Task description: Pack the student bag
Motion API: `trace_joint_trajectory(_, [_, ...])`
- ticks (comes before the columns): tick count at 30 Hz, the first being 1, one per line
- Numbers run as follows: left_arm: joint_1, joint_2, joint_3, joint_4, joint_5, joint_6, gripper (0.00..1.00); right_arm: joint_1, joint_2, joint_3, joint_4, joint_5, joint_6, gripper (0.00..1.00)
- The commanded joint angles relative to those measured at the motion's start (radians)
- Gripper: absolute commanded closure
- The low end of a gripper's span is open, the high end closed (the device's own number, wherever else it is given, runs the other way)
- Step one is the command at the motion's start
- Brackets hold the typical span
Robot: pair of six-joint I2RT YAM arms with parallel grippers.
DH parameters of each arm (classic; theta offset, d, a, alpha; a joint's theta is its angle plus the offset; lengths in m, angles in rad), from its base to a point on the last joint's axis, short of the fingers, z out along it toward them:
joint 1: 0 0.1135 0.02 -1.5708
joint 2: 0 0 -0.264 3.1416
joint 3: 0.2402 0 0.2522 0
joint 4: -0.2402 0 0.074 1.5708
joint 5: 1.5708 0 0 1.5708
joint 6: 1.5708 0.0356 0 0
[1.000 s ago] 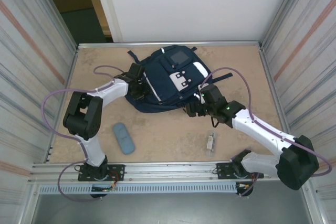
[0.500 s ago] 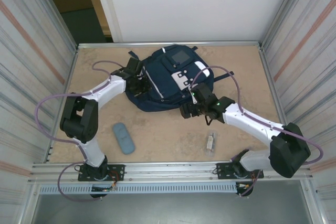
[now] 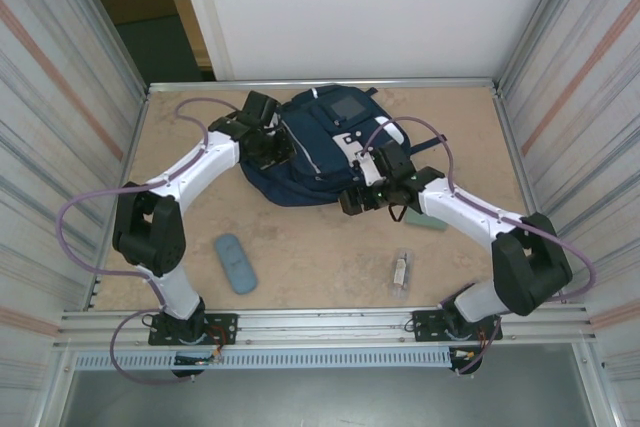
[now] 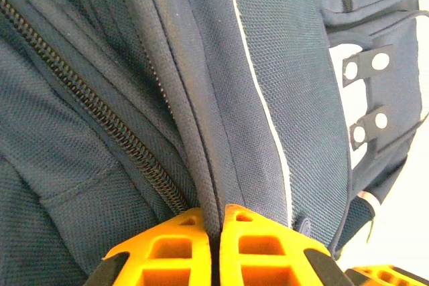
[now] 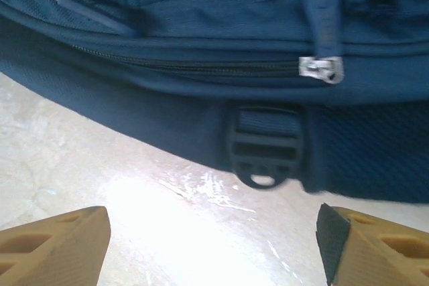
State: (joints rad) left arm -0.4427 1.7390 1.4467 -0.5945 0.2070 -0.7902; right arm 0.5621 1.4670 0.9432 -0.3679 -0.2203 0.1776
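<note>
Left wrist: left jaws pinch student bag (image 4: 281, 98); right jaws spread nearby.

**Left arm** (image 3: 195, 172): long white moulded link shells alternate with bulky matt-black rounded joint housings, and the wrist unit is black.

**Right arm** (image 3: 468, 215): same build, with white tapered links and black rounded joints.

**Black base plates** (image 3: 190, 329): one flat plate sits under each arm, with small fasteners and a tangle of thin wiring at the foot.

**Lilac-purple cables** (image 3: 60, 225): slim, smooth hoses run in loose loops outside the links of both arms.

**Left gripper** (image 4: 216, 222): two bright orange plastic fingers (image 4: 261, 249), moulded with rectangular recessed pockets between ribs, on dark backing.

**Right gripper** (image 5: 211, 226): two duller tan-orange fingers (image 5: 57, 239) of the same pocketed pattern. One carries a black pad (image 5: 330, 236) on its inner face.
</note>
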Motion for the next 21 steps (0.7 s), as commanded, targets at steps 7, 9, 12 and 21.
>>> trace_joint_trajectory(7, [0.016, -0.062, -0.063, 0.055, 0.061, -0.015, 0.94, -0.024, 0.109, 0.14, -0.001, 0.044, -0.006, 0.2])
trace_joint_trajectory(9, [0.019, -0.088, -0.083, 0.069, 0.061, -0.017, 0.95, -0.081, 0.119, 0.173, -0.058, -0.048, -0.011, 0.17])
trace_joint_trajectory(12, [0.022, -0.103, -0.068, 0.062, 0.074, -0.008, 0.96, -0.157, 0.176, 0.218, -0.107, -0.246, -0.013, 0.19])
trace_joint_trajectory(21, [0.027, -0.112, -0.008, 0.098, 0.183, -0.056, 0.98, -0.16, 0.248, 0.255, -0.148, -0.199, -0.111, 0.26])
